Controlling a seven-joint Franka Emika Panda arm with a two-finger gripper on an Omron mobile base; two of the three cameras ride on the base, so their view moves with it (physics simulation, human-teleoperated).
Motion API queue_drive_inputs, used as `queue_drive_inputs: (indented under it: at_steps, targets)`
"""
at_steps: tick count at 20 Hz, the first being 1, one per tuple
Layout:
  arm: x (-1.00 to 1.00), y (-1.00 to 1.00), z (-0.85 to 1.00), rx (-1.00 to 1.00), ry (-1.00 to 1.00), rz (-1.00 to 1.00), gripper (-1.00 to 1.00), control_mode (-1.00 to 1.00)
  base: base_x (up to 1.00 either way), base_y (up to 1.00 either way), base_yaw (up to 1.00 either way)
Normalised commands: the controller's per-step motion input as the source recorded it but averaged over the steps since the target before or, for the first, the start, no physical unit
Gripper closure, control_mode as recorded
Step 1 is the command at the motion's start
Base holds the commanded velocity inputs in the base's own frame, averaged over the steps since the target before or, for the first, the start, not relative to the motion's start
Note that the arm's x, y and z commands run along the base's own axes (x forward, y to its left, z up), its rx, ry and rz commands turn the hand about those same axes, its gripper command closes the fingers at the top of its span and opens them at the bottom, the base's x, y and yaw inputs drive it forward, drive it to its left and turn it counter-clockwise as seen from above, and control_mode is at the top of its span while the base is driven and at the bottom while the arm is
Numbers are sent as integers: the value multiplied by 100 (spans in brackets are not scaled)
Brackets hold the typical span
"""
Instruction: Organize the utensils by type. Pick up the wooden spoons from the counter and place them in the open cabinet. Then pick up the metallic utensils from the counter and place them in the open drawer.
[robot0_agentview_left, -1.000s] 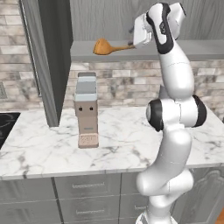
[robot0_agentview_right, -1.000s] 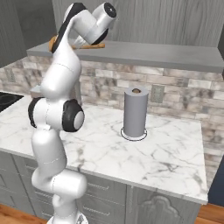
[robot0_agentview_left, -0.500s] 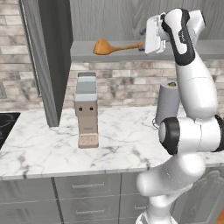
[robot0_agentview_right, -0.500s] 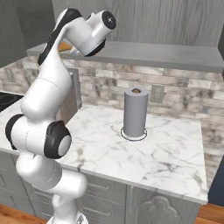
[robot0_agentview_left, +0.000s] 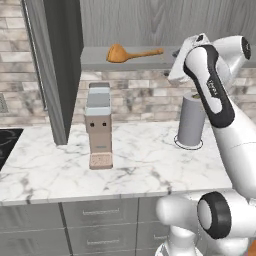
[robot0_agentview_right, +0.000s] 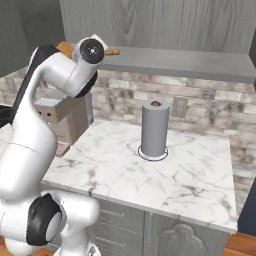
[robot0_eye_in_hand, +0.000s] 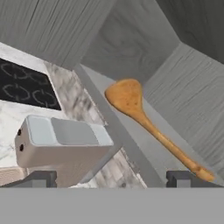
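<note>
One orange-brown wooden spoon (robot0_agentview_left: 131, 53) lies on the shelf of the open cabinet (robot0_agentview_left: 97, 60), bowl to the left, handle to the right. The hand view shows the same wooden spoon (robot0_eye_in_hand: 144, 118) flat on the grey shelf. My gripper (robot0_agentview_left: 174, 60) hangs just right of the handle's end, at shelf height. It is open (robot0_eye_in_hand: 110, 179) and nothing is between its fingertips. From the right base view the spoon's handle tip (robot0_agentview_right: 112, 51) pokes out behind my arm. The marble counter (robot0_agentview_left: 145, 165) lies below. The metallic utensils and the open drawer are out of view.
A grey paper towel roll (robot0_agentview_left: 191, 120) stands on the counter at the right, below my hand. A beige and grey appliance (robot0_agentview_left: 99, 125) stands at the left-centre. The cabinet's open door (robot0_agentview_left: 52, 70) juts out at the left, and a black stovetop (robot0_agentview_left: 7, 142) lies beyond it.
My arm has swung right and drawn back from the shelf with the gripper open. The wooden spoon stays where it lay on the shelf.
</note>
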Motion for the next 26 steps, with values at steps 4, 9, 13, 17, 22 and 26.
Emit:
queue_drive_inputs:
  at_steps: [4, 9, 13, 17, 22, 26]
  targets:
    - [-83, 0, -32, 17, 8, -54, -100, -100, 0, 0, 0]
    - [-68, 0, -42, 17, 13, -59, -100, -100, 0, 0, 0]
    - [-56, -2, -45, 23, 14, -64, -100, -100, 0, 0, 0]
    - [-63, -9, -58, 18, 1, -60, -100, -100, 0, 0, 0]
    - [-31, -32, -24, 27, 7, -31, -100, -100, 0, 0, 0]
    - [-47, -19, -9, 32, 27, -1, -100, -100, 0, 0, 0]
